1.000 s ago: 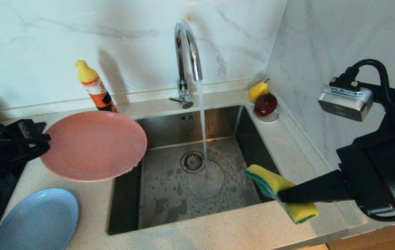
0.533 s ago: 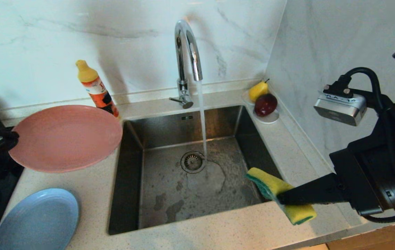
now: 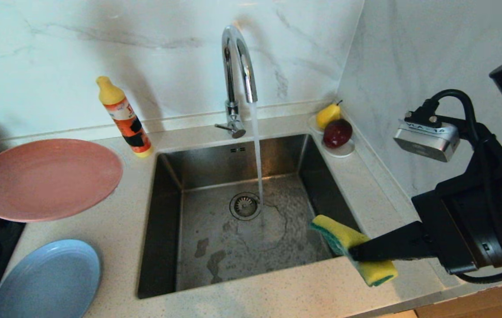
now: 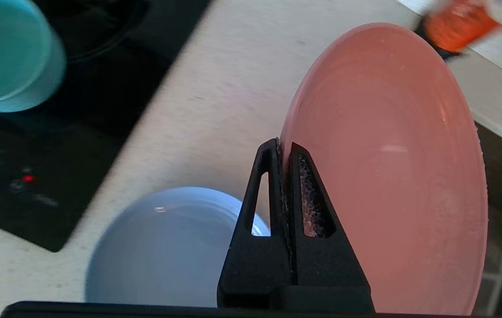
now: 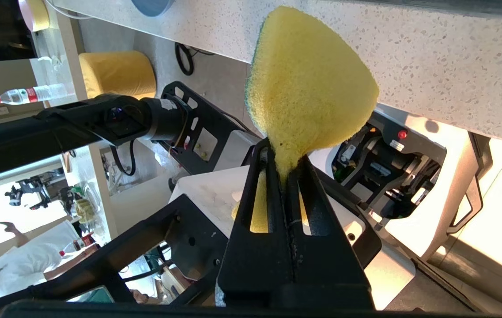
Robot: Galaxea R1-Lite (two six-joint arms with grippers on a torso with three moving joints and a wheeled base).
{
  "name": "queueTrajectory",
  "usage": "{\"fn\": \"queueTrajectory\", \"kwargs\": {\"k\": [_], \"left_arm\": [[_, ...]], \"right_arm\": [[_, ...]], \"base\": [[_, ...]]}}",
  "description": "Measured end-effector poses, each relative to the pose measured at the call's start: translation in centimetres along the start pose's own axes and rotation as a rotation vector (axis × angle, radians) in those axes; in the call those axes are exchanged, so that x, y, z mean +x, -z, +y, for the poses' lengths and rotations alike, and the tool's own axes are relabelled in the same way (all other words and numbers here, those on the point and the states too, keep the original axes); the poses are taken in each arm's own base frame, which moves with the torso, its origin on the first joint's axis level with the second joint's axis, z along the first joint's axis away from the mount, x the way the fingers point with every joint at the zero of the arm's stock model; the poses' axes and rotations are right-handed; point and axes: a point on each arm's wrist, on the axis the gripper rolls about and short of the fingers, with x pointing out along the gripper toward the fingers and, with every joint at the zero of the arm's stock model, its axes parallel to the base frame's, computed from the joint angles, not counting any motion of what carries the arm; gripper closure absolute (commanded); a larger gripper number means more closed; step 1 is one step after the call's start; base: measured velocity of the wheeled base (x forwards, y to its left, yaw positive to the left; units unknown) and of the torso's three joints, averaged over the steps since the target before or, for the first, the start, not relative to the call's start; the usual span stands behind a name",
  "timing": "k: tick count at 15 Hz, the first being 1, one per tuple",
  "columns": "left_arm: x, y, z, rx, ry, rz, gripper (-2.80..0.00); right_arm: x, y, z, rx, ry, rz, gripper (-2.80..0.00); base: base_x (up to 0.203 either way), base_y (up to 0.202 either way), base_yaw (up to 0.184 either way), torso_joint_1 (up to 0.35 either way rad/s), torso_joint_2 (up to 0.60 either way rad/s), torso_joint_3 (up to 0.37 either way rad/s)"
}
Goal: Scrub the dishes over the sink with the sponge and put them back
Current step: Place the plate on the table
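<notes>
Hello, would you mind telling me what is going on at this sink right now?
The robot is washing dishes. Its left tool is shut on the rim of the pink plate, held over the counter left of the sink. Its right tool grips the sponge at the sink's right front corner. The tap is running, and the blue plate lies on the counter.

Black right arm (image 3: pixel 476 225), silver labelled camera (image 3: pixel 426 140), looping black cable (image 3: pixel 458 99).

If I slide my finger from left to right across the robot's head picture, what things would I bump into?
pink plate → soap bottle → tap → red apple → sponge, pinched in the right gripper.
</notes>
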Motion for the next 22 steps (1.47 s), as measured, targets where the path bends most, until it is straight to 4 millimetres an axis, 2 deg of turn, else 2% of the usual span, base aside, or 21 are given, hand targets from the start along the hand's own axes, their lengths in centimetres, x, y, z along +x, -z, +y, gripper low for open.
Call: {"fn": "queueTrajectory", "kwargs": {"k": [8, 12, 22], "left_arm": [[3.8, -2.0, 4.8, -0.102, -0.023, 0.013, 0.0], [5.9, -2.3, 7.2, -0.142, -0.051, 0.047, 0.0], [12.1, -3.2, 10.9, -0.121, -0.029, 0.036, 0.0]], "right_arm": [[0.8, -0.2, -0.1, -0.011, 0.002, 0.019, 0.0], [0.9, -0.2, -0.1, -0.01, 0.004, 0.024, 0.0], [1.2, 0.6, -0.8, -0.027, 0.022, 0.053, 0.0]], "base": [[0.0, 0.0, 0.0, 0.0, 0.0, 0.0], [0.0, 0.0, 0.0, 0.0, 0.0, 0.0], [0.0, 0.0, 0.0, 0.0, 0.0, 0.0]]}}
